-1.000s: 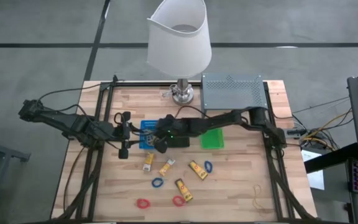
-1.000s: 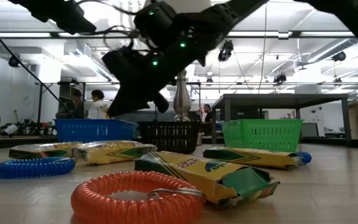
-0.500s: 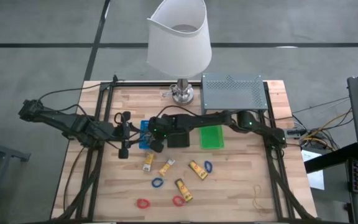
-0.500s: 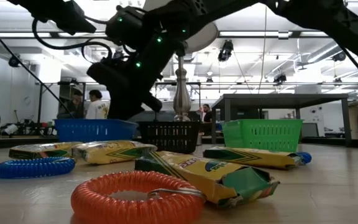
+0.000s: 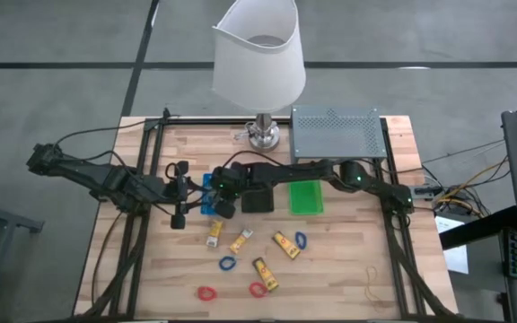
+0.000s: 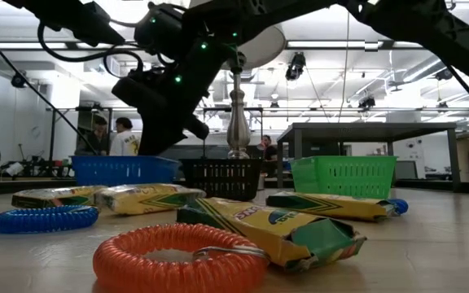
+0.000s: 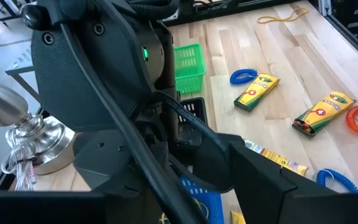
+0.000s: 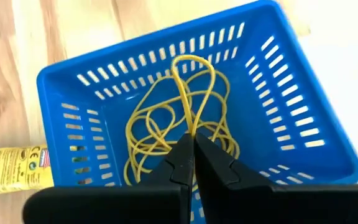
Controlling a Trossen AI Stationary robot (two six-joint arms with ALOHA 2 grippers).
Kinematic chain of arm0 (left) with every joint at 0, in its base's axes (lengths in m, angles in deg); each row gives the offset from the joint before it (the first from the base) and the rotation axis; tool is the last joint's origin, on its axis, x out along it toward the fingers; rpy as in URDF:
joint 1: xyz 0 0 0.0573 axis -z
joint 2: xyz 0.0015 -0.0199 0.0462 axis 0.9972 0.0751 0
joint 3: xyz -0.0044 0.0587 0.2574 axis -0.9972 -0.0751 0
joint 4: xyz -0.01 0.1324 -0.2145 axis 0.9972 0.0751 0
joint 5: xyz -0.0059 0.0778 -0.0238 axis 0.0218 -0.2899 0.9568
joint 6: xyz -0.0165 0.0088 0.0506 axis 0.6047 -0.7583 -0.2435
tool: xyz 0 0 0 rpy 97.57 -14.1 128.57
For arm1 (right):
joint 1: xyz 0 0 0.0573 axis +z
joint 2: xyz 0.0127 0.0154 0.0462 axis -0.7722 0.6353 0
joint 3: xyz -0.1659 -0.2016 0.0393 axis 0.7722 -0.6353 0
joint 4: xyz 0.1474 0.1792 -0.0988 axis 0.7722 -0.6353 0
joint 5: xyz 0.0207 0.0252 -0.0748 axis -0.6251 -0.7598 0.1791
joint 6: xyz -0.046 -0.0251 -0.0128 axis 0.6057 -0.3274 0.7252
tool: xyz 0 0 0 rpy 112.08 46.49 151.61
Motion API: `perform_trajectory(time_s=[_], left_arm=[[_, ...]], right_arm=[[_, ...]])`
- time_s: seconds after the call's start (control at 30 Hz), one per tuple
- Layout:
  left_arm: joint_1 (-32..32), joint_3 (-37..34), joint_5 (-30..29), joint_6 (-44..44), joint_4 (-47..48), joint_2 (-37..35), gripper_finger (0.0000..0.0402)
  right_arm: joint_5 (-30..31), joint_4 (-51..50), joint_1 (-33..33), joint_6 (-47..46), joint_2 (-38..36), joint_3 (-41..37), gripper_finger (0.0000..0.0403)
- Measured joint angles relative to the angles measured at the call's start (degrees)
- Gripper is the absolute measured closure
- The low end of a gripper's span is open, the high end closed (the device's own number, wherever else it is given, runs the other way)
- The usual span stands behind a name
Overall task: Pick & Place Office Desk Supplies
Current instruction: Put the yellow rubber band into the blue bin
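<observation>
Pinching a rubber band point(image 8: 191, 93) over the blue tray point(image 8: 303, 134)
My right gripper point(image 8: 192, 163) is clamped on its thin yellow loop above more tangled bands.

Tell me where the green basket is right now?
Seen from above, the green basket sits mid-table, right of the black basket and just in front of the grey metal shelf.

The bench point(image 5: 330, 260) is pale wood with visible grain, smooth and matt. Just below the right end effector point(image 8: 190, 163), which is matt black, the blue tray point(image 8: 303, 118) looks like slotted, slightly glossy plastic. The rubber bands point(image 8: 185, 118) in it look thin and smooth. Beside the tray, a packet point(image 8: 11, 171) seems printed cardboard.
</observation>
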Motion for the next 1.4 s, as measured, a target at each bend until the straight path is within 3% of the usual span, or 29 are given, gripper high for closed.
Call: perform_trajectory(time_s=[0.17,0.47,0.63,0.97,1.4], left_arm=[[0.0,0.0,0.0,0.0,0.0,0.0,0.0233],[0.0,0.0,0.0,0.0,0.0,0.0,0.0233],[0.0,0.0,0.0,0.0,-0.1,0.0,0.0233],[0.0,0.0,0.0,0.0,-0.2,0.0,0.0233],[0.0,0.0,0.0,0.0,-0.2,0.0,0.0233]], right_arm=[[-0.3,0.0,0.0,0.1,0.0,-0.5,0.0387],[-0.9,0.3,0.1,2.5,0.0,-0.4,0.0318],[-0.6,0.6,0.6,2.5,0.0,-0.4,0.0301],[5.9,2.6,2.0,0.1,0.0,-0.5,0.0335],[7.1,2.5,2.9,0.4,0.0,-0.7,0.0394]])
